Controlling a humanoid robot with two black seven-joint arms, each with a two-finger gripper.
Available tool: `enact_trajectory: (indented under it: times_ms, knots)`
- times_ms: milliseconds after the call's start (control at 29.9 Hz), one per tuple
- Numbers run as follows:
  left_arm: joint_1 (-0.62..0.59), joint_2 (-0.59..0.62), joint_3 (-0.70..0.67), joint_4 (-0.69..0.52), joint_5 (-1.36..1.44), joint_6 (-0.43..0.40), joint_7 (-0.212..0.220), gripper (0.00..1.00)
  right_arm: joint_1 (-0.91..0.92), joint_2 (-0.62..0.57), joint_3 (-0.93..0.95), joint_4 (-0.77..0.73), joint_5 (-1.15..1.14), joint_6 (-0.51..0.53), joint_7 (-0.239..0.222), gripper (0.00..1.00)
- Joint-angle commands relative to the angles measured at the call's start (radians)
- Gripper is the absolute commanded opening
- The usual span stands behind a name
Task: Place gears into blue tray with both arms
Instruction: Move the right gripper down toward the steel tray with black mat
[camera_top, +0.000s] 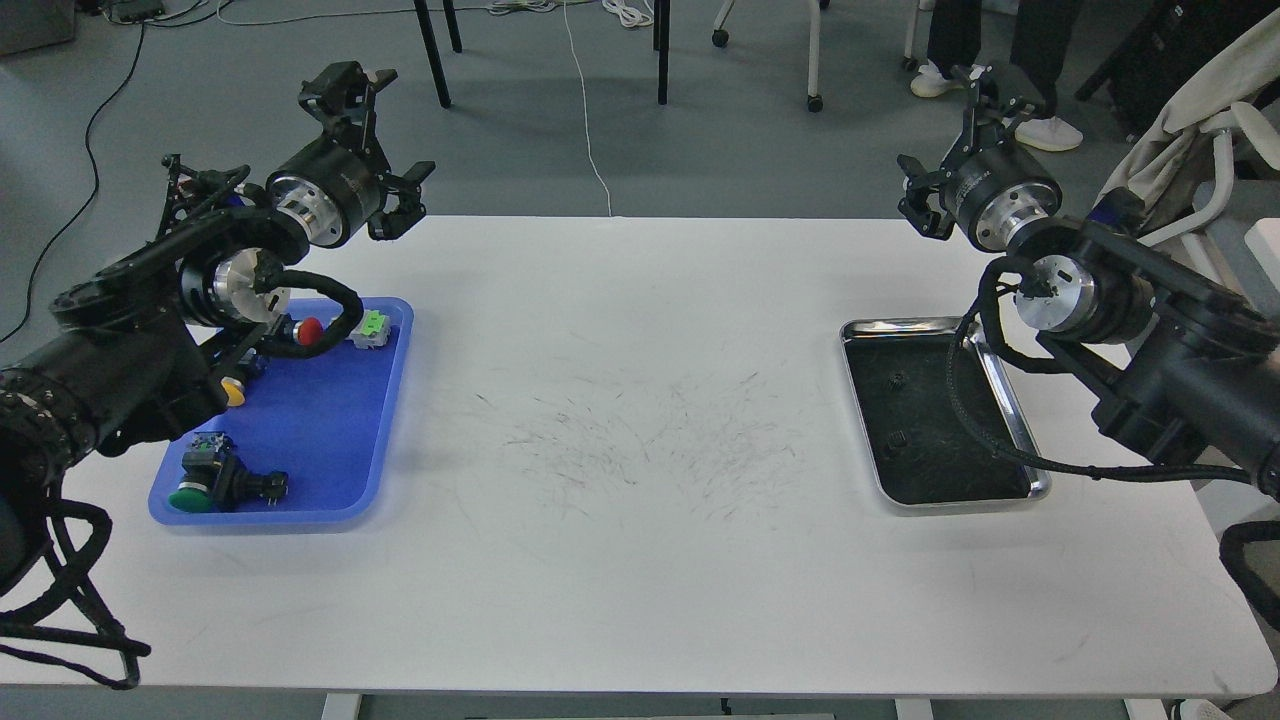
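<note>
Two tiny black gears lie in the dark-lined steel tray (1010, 400) on the right, one gear (897, 380) near its middle left and the other gear (897, 438) just below it. On the left side of the table sits the blue tray (340, 430). My left gripper (395, 130) hangs above the table's far left edge, behind the blue tray, its fingers spread with nothing between them. Above the far right edge, behind the steel tray, my right gripper (930, 125) is likewise spread and empty. Both are well away from the gears.
The blue tray holds push-button switches: a red-capped one (310, 328), a yellow-capped one (232, 392), a green-capped one (200, 492), and a small green-and-white block (372, 328). My left forearm overhangs that tray's left part. The white table (640, 420) is scuffed in the middle.
</note>
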Motion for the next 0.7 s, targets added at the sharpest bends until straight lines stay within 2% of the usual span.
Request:
enact_trajectory:
  times_ms: [0,234,602,669]
  knots:
    - [0.002,0.007,-0.001,0.0,0.0,-0.001,-0.003,0.99,-0.001,0.0,-0.001,0.0,0.0,0.0,0.0,0.99]
    - [0.009,0.007,-0.013,0.021,0.0,-0.006,-0.034,0.99,-0.001,0.0,-0.003,0.002,0.0,-0.001,-0.001,0.99]
    - [0.033,-0.005,-0.011,0.063,0.0,-0.063,-0.021,0.99,-0.001,0.0,-0.006,-0.001,0.0,0.0,-0.001,0.99]
    - [0.033,-0.004,-0.014,0.06,0.0,-0.098,-0.018,0.99,-0.001,0.0,-0.008,-0.001,0.0,0.0,-0.003,0.99]
